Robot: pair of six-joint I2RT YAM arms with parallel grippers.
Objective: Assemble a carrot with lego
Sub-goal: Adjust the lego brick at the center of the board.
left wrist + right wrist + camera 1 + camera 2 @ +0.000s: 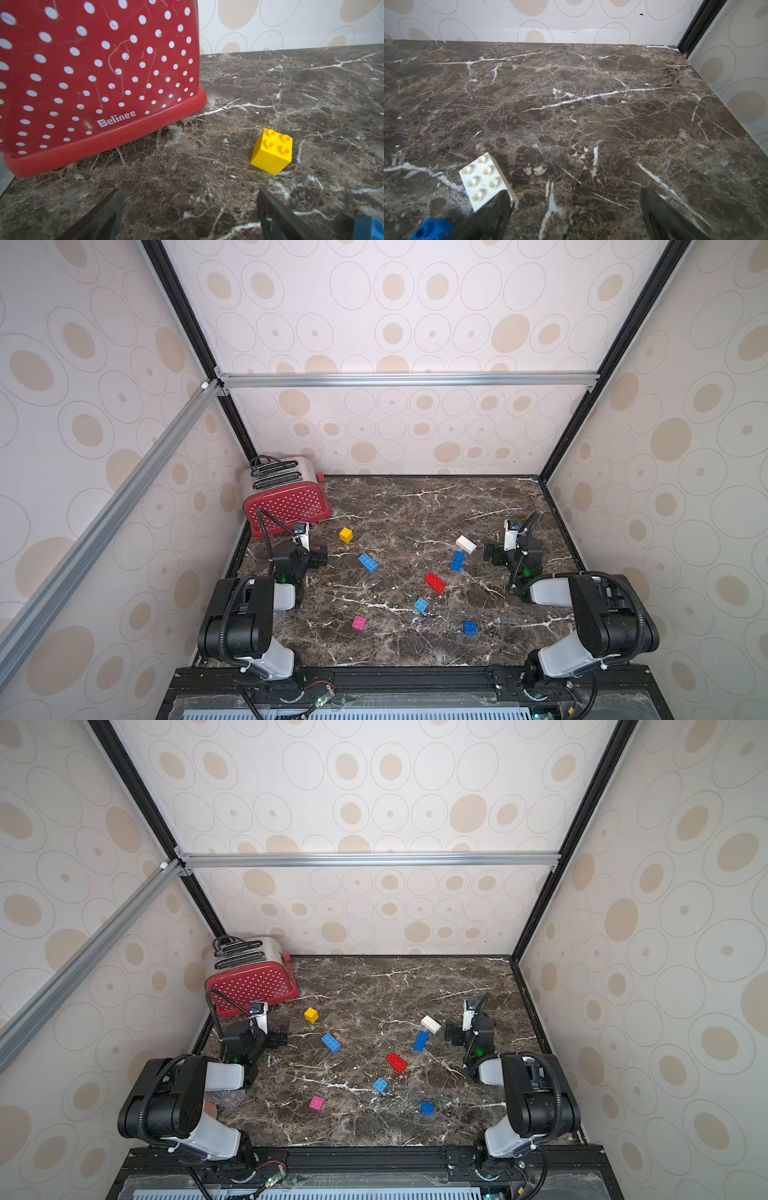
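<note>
The left gripper [191,220] hangs low over the marble-patterned tabletop [228,93], its dark fingers [104,216] wide apart and empty. The yellow brick [272,151] sits just ahead, off to one finger's side, and the red dotted toaster [93,72] looms close. The right gripper [577,218] is equally wide and empty, with the white brick [483,178] just beside one finger and partly hidden by it.

The lego [330,1042] lies scattered singly over the middle of the table. In a top view there is a blue long brick [368,562], a second blue brick [458,561] near the white, and a red long brick [434,583]. Nearer the arms lie a light blue square [421,605], a pink square [359,623] and a dark blue square [470,627]. No carrot is built yet.

The bricks look light, rigid and hollow, with glossy sides, so they will likely skid on the polished top. A pinch across the flat parallel side walls should hold best — across the short width on the long ones. Those seen close stand studs up, which suits stacking.
</note>
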